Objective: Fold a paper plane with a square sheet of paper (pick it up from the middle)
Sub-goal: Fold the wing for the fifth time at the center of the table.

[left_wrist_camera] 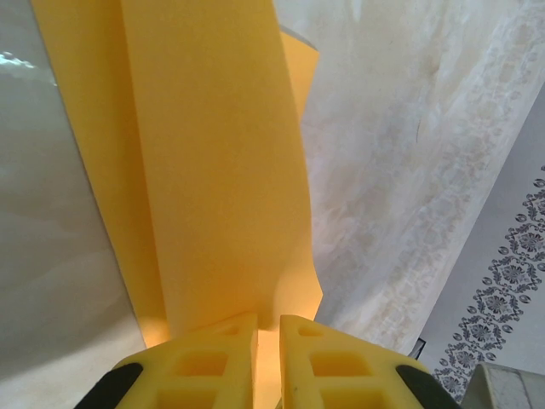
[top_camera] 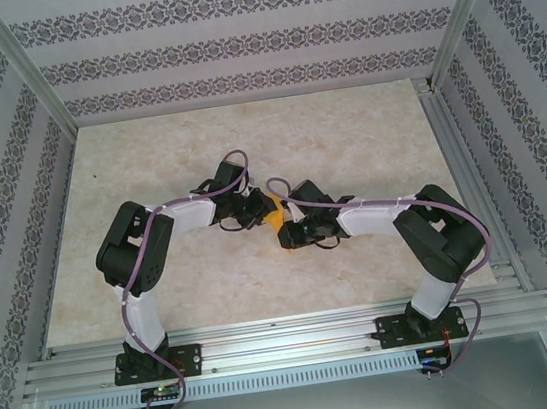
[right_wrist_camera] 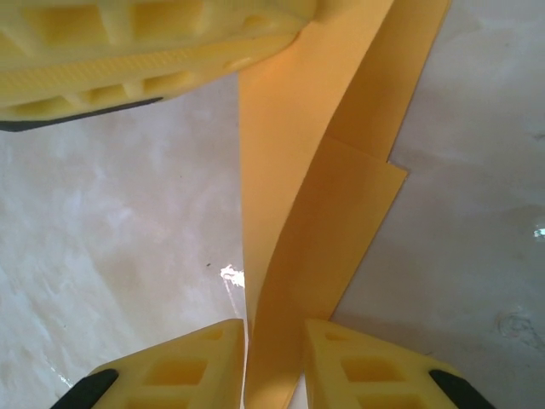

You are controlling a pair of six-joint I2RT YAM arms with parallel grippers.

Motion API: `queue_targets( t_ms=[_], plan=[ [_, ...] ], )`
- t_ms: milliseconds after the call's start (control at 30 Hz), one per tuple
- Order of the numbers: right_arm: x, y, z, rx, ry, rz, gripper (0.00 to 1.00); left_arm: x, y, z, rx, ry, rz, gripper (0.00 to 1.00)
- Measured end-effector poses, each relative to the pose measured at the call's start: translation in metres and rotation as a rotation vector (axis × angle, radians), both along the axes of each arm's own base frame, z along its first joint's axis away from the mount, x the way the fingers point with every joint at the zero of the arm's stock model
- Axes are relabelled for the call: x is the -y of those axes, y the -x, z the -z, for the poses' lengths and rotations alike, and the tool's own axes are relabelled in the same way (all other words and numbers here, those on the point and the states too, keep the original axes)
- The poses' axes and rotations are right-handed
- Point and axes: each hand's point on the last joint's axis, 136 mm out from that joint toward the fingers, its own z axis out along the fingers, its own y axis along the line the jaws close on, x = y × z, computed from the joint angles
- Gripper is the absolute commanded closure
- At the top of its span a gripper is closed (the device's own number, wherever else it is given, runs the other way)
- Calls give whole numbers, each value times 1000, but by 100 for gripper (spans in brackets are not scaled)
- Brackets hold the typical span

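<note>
The folded sheet of paper [top_camera: 273,218] is located over the centre of the table [top_camera: 364,122], between both arms. The left gripper [left_wrist_camera: 268,322] is clamped on one end. The right gripper [right_wrist_camera: 277,328] is slightly parted around the other end, with a gap visible beside the paper.

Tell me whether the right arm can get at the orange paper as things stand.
Probably yes. The paper lies between the fingers of the right gripper, nothing blocking it; whether they pinch it I cannot tell. The left gripper is shut on its other end, steadying it.
</note>
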Motion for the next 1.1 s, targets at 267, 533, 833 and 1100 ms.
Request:
queue_targets(
  t_ms=[267,533,833,1100],
  plan=[
    [0,-1,0,5,5,-5,96,0,0,0,-2,-1,0,84],
    [-7,-3,-5,-5,-64,-2,100,1,-1,-1,1,1,0,82],
    [-16,2,-6,-57,-212,55,100,1,-1,-3,6,4,4,78],
    [-8,-6,-7,-91,-282,130,100,2,0,-4,4,12,10,75]
  ],
)
